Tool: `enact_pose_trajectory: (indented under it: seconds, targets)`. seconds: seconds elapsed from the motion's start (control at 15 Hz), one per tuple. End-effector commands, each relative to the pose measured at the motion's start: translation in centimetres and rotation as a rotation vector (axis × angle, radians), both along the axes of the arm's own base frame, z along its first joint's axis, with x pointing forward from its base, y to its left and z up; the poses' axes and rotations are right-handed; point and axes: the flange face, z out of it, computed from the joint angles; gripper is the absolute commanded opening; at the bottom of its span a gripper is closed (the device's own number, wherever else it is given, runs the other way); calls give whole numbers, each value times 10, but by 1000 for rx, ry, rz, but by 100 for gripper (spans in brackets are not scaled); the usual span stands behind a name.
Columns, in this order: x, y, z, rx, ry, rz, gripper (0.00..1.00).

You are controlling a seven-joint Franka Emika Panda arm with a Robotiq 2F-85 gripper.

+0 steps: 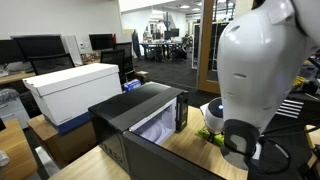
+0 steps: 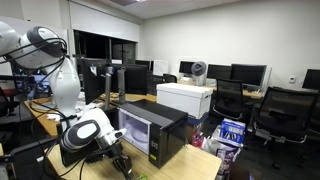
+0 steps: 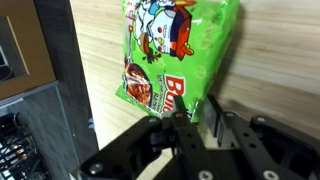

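Observation:
A green snack bag with red print lies flat on the light wooden table. In the wrist view my gripper sits at the bag's near edge. The bag's lower corner reaches in between the two black fingers, and a narrow strip of wood still shows beside the other finger. The jaws stand close together but not pressed on the bag. In an exterior view the bag shows as a green patch behind the white arm, beside the microwave. The gripper hangs low over the table's front.
A black microwave with its door open stands on the table, close beside the bag; the dark floor shows at the wrist view's left. A large white box sits behind. Office chairs and monitors stand around.

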Motion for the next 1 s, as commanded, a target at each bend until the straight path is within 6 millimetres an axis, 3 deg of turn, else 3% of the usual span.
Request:
enact_pose_trajectory:
  seconds: [0.0,0.33,0.4,0.53,0.93]
  targets:
    - [-3,-6,6,12,27,-23,3]
    - [-4,-9,6,19,37,-24,3]
    - [-3,-9,5,20,31,-23,27]
    - [-3,-9,4,27,30,-22,30]
    - [-2,-8,-3,38,3,-52,68]
